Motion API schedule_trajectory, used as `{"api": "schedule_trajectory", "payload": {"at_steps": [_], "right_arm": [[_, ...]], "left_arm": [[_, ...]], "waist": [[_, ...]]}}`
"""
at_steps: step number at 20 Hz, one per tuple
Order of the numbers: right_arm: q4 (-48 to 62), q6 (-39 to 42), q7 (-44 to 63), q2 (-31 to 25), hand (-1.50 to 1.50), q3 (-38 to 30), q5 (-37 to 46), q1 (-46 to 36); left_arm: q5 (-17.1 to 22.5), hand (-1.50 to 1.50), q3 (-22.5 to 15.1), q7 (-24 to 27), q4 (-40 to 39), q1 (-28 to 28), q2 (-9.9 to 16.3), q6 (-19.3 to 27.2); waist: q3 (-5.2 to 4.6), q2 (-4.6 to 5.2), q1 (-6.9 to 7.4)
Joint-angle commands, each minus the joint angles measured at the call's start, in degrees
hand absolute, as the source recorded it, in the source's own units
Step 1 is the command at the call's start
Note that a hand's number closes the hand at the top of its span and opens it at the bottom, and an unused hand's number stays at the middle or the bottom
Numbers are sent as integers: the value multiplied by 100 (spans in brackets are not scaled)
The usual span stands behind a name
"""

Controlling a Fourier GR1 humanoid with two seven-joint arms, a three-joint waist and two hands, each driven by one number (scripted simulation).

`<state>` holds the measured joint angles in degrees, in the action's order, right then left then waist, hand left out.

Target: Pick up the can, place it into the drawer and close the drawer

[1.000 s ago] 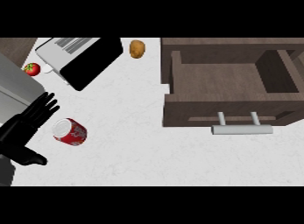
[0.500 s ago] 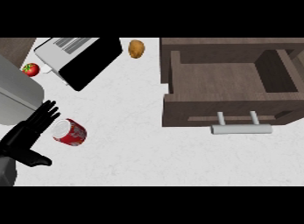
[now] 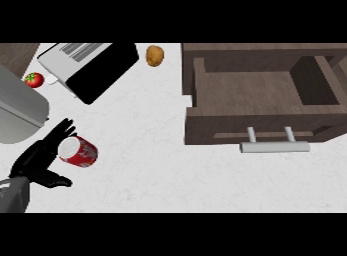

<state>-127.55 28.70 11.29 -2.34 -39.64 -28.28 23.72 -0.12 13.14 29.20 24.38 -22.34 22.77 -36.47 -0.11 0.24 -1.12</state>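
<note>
The red can point(image 3: 79, 152) stands upright on the white counter at the lower left, its pale top facing up. My left hand point(image 3: 36, 161) is right beside its left side, fingers straight and pointing up along the can, thumb sticking out to the right below it. The hand is open and looks to be touching the can. The brown wooden drawer point(image 3: 205, 122) stands pulled open at the right, with a silver handle point(image 3: 274, 146) on its front. My right hand does not show.
A large grey rounded object point(image 3: 10, 110) fills the left edge. A white and black appliance point(image 3: 91, 65) lies at the back left, a tomato point(image 3: 33, 80) beside it, and a potato point(image 3: 154, 55) near the drawer's back corner.
My left hand has shifted a little to the right, closing in on the can's left side. The can and the drawer have stayed in place.
</note>
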Motion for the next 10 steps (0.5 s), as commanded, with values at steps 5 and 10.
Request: {"api": "schedule_trajectory", "payload": {"at_steps": [5, 10], "right_arm": [[105, 109, 68, -165, -150, -187, -199, -121], [117, 93, 122, -63, -150, -205, -128, -144]], "left_arm": [[-187, -150, -60, 813, -814, -298, -1, -446], [-43, -150, -2, 600, -905, -419, -367, -296]], "waist": [[-6, 14, -27], [-1, 2, -1]]}}
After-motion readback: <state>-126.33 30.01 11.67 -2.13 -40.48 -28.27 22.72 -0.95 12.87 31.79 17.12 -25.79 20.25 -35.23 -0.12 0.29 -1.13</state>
